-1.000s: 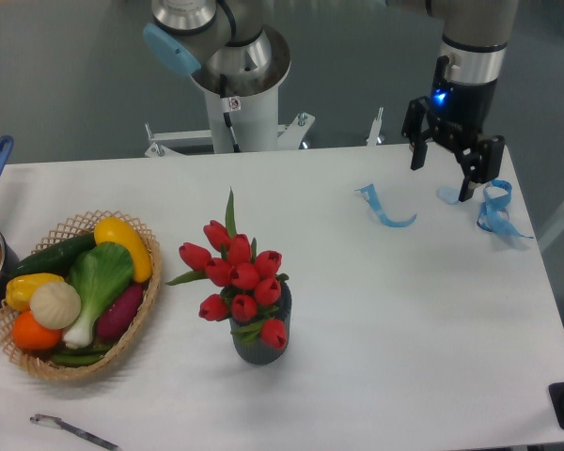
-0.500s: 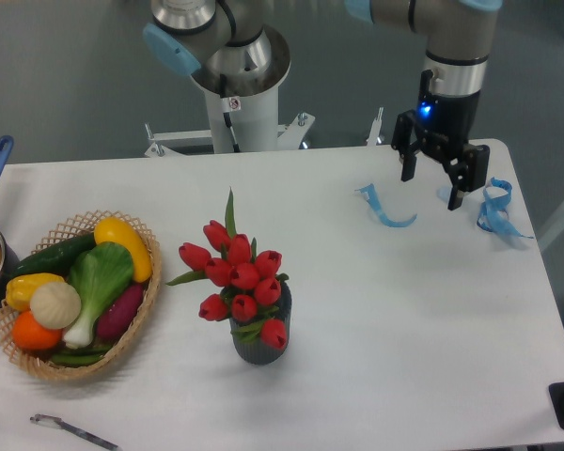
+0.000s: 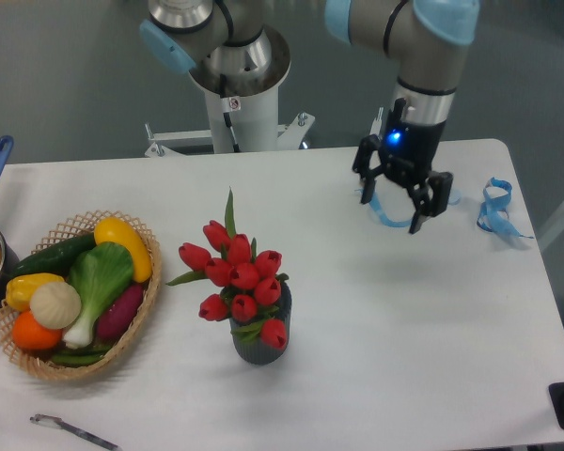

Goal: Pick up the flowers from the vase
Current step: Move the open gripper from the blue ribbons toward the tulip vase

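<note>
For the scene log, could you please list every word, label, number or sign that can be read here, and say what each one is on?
No text in this picture can be read.
A small white sticker with a red mark sits on the robot base column; it is too small and blurred to read.
The gripper shows only a blue light, no lettering.
The flowers, vase and wicker basket carry no visible labels.
</note>
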Robot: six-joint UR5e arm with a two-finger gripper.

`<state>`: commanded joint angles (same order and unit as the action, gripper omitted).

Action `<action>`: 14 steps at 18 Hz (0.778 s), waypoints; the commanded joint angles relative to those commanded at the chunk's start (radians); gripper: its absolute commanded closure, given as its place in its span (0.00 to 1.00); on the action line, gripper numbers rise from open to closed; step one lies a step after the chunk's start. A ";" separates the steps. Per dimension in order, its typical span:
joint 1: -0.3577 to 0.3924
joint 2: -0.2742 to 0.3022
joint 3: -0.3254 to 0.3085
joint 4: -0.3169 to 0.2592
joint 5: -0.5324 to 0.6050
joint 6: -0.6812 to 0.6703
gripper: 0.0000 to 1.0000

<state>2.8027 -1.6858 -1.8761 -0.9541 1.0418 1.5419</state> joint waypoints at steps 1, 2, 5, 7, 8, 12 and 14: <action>-0.003 -0.002 -0.002 0.000 -0.040 -0.015 0.00; -0.005 -0.005 -0.008 0.000 -0.087 -0.023 0.00; -0.008 -0.020 -0.032 0.003 -0.215 -0.025 0.00; -0.009 -0.028 -0.034 0.005 -0.244 -0.022 0.00; -0.012 -0.028 -0.034 0.011 -0.246 -0.022 0.00; -0.045 -0.051 -0.031 0.028 -0.328 -0.035 0.00; -0.048 -0.051 -0.031 0.028 -0.329 -0.040 0.00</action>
<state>2.7550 -1.7365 -1.9067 -0.9265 0.7133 1.5018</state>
